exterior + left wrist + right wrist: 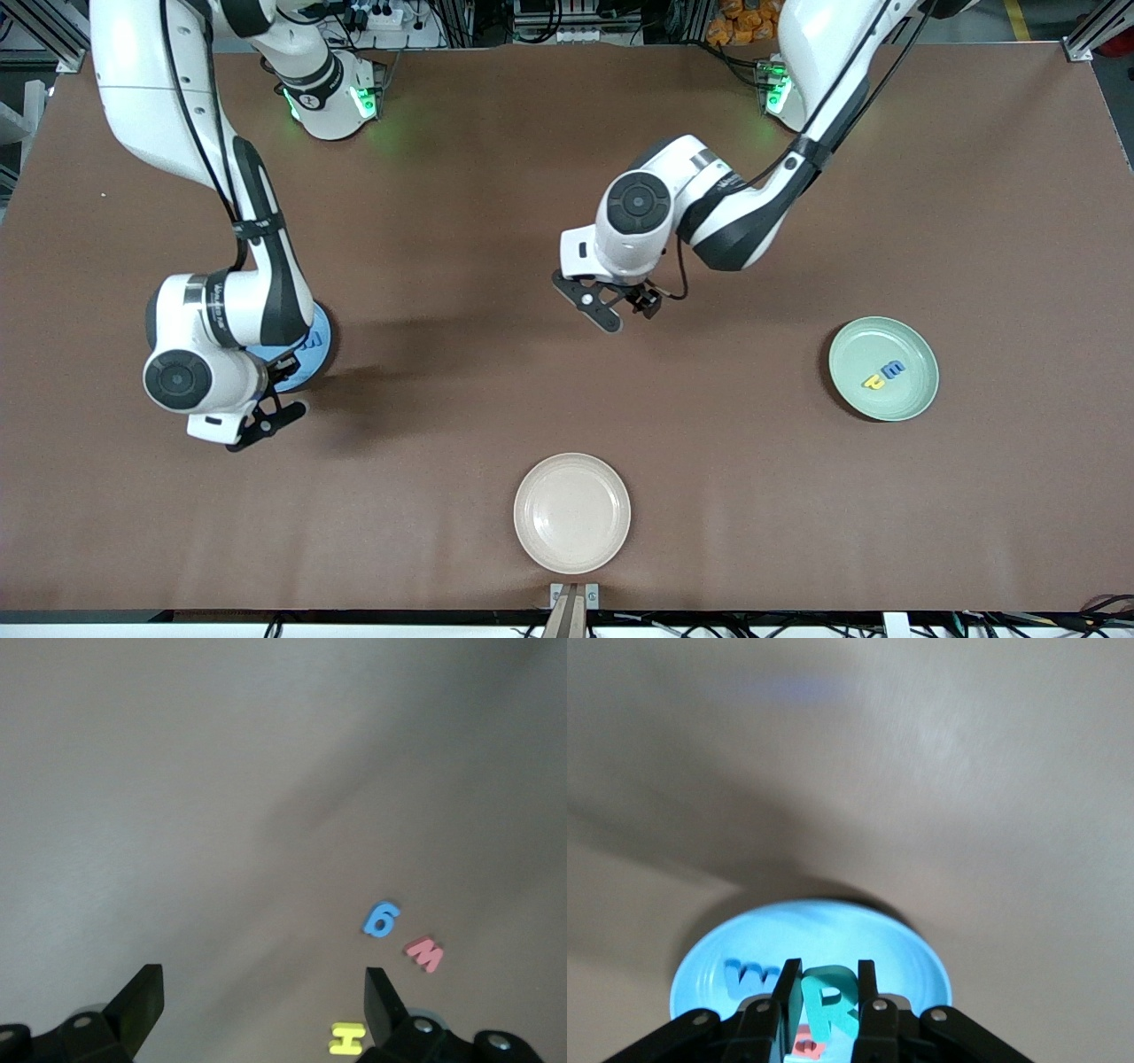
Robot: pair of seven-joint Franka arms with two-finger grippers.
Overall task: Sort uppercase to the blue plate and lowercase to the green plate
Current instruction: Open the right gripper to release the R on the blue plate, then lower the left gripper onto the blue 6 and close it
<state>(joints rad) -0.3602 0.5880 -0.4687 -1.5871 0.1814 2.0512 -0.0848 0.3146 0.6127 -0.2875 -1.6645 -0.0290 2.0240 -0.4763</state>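
**Right pincer holds the teal R over the blue plate; left pincer open over the counter**

The right pincer point(826, 1010) is closed on the teal-green R point(830, 999), which stands upright between its fingers. It hangs over the blue plate point(859, 935), which sits at the right arm's end of the counter point(567, 177). A blue W point(751, 977) lies in that plate, and part of a red letter point(806, 1047) shows beneath the pincer.

The left pincer point(264, 1001) is spread wide and holds nothing. It hangs over bare counter near the middle. Three letters lie on the counter beneath it: a yellow H point(346, 1038), a blue lowercase letter point(382, 920) and a red uppercase letter point(424, 953). The blue and red letters lie just beside each other without touching.

The green plate point(912, 399) sits toward the left arm's end of the counter. It holds a yellow lowercase letter point(873, 380) and a second blue lowercase letter point(893, 369), just beside each other.

A cream plate point(571, 512) sits nearer the front camera than both other plates.
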